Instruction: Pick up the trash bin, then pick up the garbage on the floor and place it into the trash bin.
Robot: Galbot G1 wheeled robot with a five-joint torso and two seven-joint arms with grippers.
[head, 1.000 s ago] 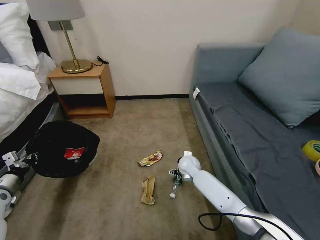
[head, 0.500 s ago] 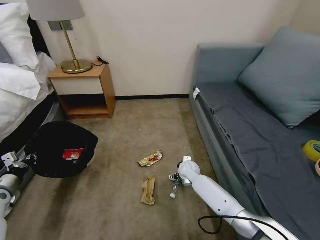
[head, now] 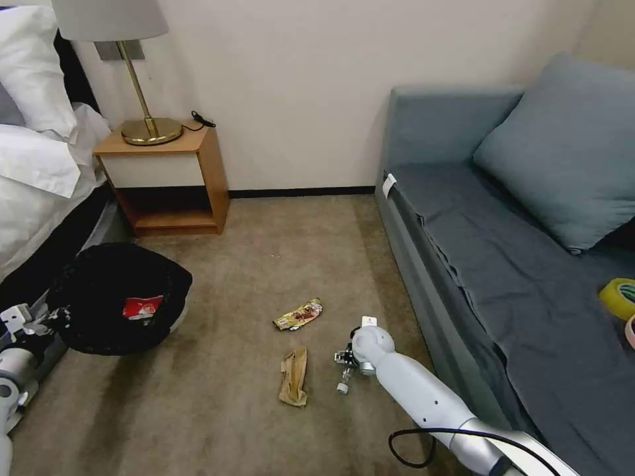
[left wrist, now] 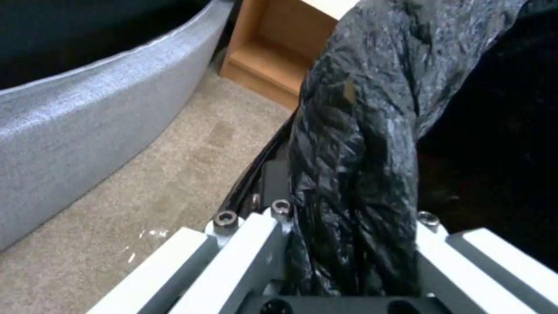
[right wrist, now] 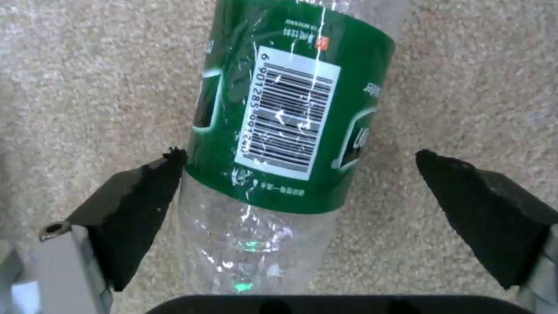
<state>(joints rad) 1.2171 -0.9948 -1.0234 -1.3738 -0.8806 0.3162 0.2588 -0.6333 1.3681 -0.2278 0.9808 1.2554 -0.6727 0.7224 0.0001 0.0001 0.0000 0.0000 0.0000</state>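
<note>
Bottle (right wrist: pixel 273 131) on floor: right gripper (right wrist: pixel 302 209) has sunk lower, jaws wide astride, unclosed. Left gripper (left wrist: pixel 348 261) clamps bin (head: pixel 119 297) rim.

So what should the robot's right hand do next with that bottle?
Probably close. The right gripper is open, down over the bottle on the carpet, jaws either side, one nearly touching it. The left gripper holds the trash bin ready.

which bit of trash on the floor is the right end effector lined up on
The clear bottle with the green label: it lies between the open fingers of the right end effector. The snack wrapper and brown paper lie apart.
</note>
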